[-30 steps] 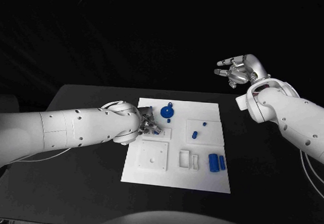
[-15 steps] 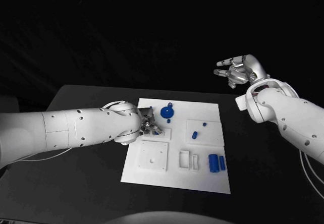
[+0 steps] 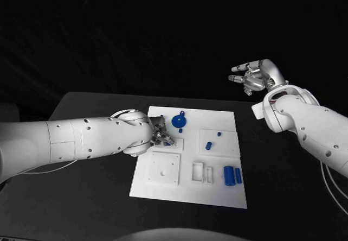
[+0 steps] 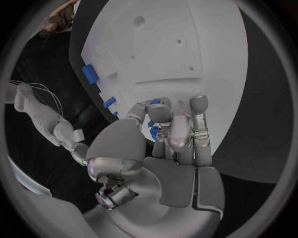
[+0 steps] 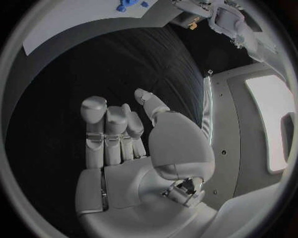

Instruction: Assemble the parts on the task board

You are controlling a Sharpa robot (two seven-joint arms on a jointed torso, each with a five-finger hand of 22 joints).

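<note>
- The left hand (image 3: 159, 134) is low over the left edge of the flat white rectangular task board (image 3: 187, 194), fingers bunched downward near the upper left square recess; the left wrist view shows small blue parts (image 4: 153, 130) just at its fingertips (image 4: 160, 113), but whether it pinches one I cannot tell
- Just right of that hand stands the round blue disc part with a thin stem (image 3: 179, 120), near the board's far edge; further right, a small blue peg (image 3: 208, 144) sits in the white square fixture, with a tinier blue bit beside it
- Toward the near right of the board lie two blue cylindrical parts (image 3: 232, 174) side by side, next to empty white slots
- The right hand (image 3: 253, 74) is raised well clear of the black tabletop (image 3: 91, 203), fingers curled close together, holding nothing
- Judged step: the left hand is picking or seating a small part by the upper left fixture; next it needs a sure pinch and careful alignment over its socket
</note>
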